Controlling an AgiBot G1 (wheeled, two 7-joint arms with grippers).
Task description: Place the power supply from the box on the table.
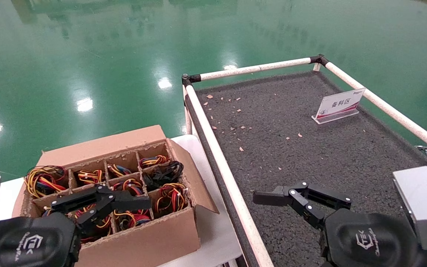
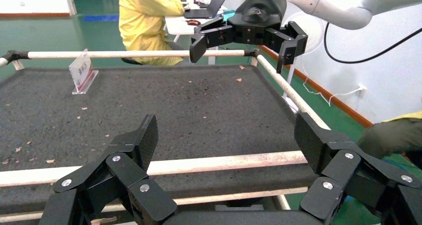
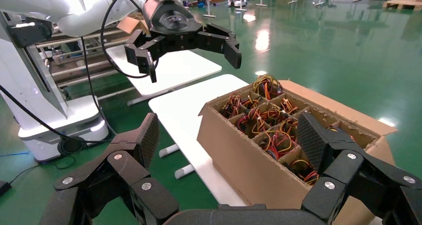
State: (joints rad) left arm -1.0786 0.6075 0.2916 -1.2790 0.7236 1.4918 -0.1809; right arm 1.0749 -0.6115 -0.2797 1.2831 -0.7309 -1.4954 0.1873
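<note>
The brown box (image 1: 150, 241) stands on a white tabletop at the left. Its cardboard grid holds several power supplies, of which only the coloured wire bundles (image 1: 169, 196) show, also seen from the right wrist (image 3: 276, 143). My left gripper (image 1: 100, 203) hovers open just above the box's near compartments, holding nothing. From the left wrist its fingers (image 2: 139, 140) frame the table (image 2: 189, 100). My right gripper (image 1: 302, 198) hangs open and empty over the table's (image 1: 310, 155) near part. The right wrist view looks across at the box (image 3: 239, 150).
A white pipe rail (image 1: 217, 148) separates the box side from the dark mat. A small sign stand (image 1: 337, 105) sits at the mat's far right, and cardboard crumbs (image 1: 235, 111) lie at its far left. One compartment holds an all-black wire bundle (image 1: 163, 174).
</note>
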